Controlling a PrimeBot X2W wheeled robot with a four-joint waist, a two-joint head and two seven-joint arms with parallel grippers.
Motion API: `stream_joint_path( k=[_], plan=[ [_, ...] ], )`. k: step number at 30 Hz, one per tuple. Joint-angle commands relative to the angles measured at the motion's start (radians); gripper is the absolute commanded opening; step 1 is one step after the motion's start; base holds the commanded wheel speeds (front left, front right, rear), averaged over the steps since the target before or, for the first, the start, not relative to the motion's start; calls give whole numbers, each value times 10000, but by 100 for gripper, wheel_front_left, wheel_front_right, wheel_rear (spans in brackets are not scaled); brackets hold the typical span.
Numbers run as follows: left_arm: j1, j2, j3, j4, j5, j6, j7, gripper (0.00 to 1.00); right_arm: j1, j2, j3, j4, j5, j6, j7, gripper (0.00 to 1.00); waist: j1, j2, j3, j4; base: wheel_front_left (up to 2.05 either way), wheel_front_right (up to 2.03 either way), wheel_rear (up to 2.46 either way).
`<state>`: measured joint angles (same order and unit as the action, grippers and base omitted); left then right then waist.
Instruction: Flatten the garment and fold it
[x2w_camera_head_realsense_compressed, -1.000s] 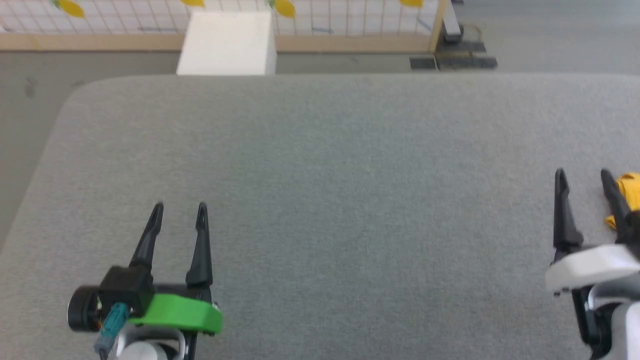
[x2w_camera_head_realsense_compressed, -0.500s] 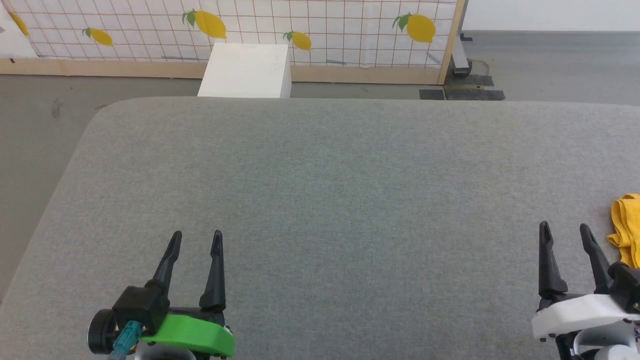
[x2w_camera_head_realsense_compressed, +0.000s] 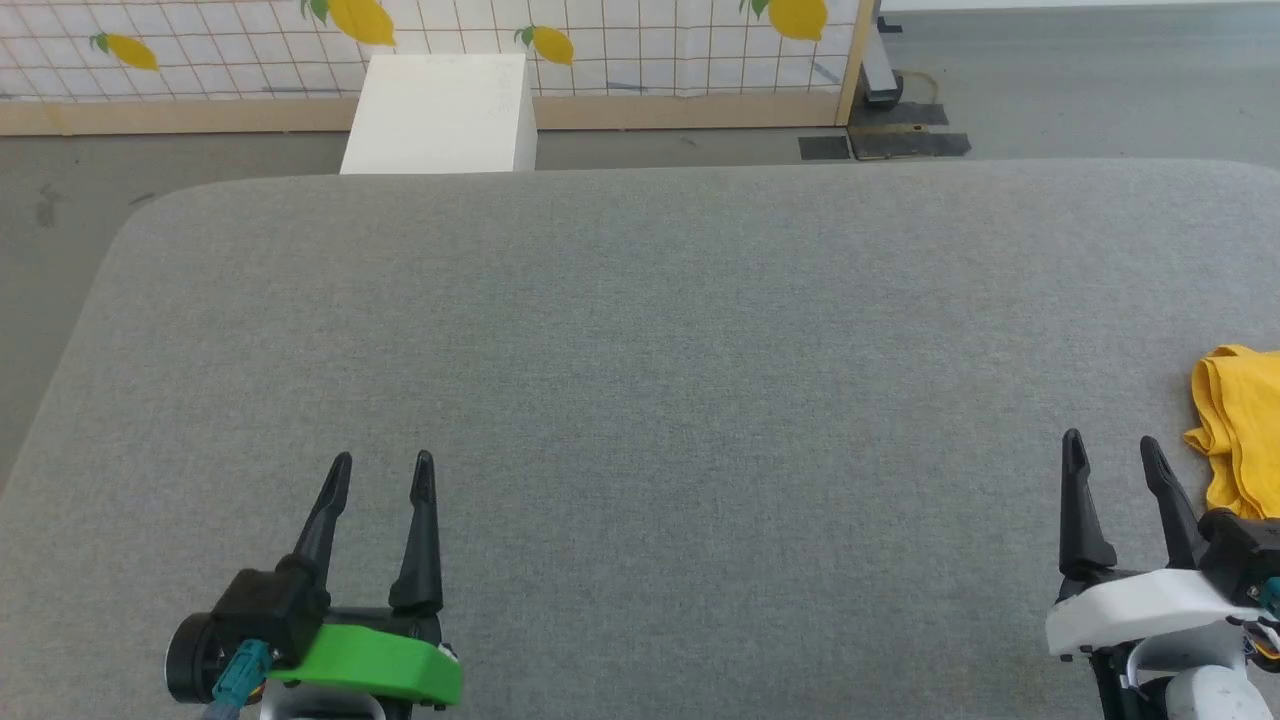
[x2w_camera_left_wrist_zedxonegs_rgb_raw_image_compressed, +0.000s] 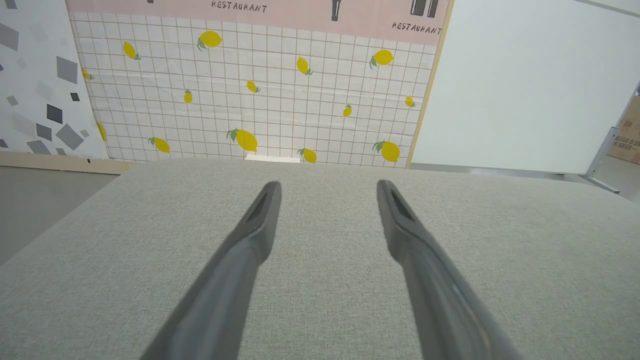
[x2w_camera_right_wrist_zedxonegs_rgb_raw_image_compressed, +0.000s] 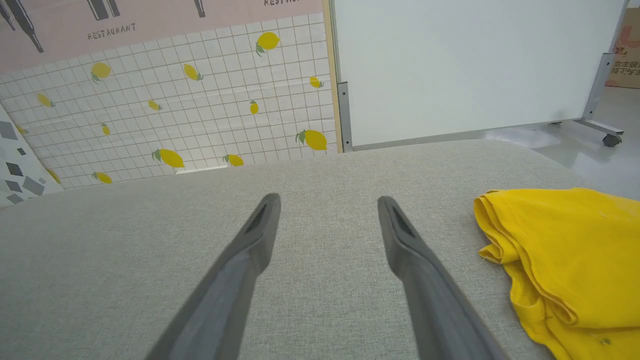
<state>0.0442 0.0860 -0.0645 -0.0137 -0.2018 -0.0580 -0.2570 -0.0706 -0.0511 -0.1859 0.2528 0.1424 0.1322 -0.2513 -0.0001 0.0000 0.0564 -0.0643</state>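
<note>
The left hand and right hand hovered released over the grey bench; the bunched yellow garment lay beside the right hand.

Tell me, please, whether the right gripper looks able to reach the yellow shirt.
Probably yes: the right gripper is open, and the shirt lies bunched just beside it, with nothing between them.

The left gripper and right gripper both hover with fingers spread apart, empty, pointing forward.
</note>
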Motion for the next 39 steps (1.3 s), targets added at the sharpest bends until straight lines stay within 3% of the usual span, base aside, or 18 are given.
stream_joint_path(
  k=[1, 3, 4, 39],
  plan=[
    [-111, -76, 77, 7, 115, -73, -46, 100, -186, 8, 2, 25, 19, -15, -89, 100, 1, 0, 41, -37, 0, 0, 0],
    [-132, -110, 120, 21, 150, -112, -46, 100, -218, 8, -16, 25, 21, -15, -95, 100, 1, 0, 69, -46, 0, 0, 0],
    [-18, -73, 106, 12, 17, -54, 2, 0, -50, 0, -29, 4, 0, 0, 0, 0, 1, 0, 66, -45, 0, 0, 0],
    [-118, -143, 233, 43, 497, 106, 641, 0, 139, 2, 434, -629, -354, -2, 635, 0, 1, 0, -89, 124, 0, 0, 0]
  ],
)
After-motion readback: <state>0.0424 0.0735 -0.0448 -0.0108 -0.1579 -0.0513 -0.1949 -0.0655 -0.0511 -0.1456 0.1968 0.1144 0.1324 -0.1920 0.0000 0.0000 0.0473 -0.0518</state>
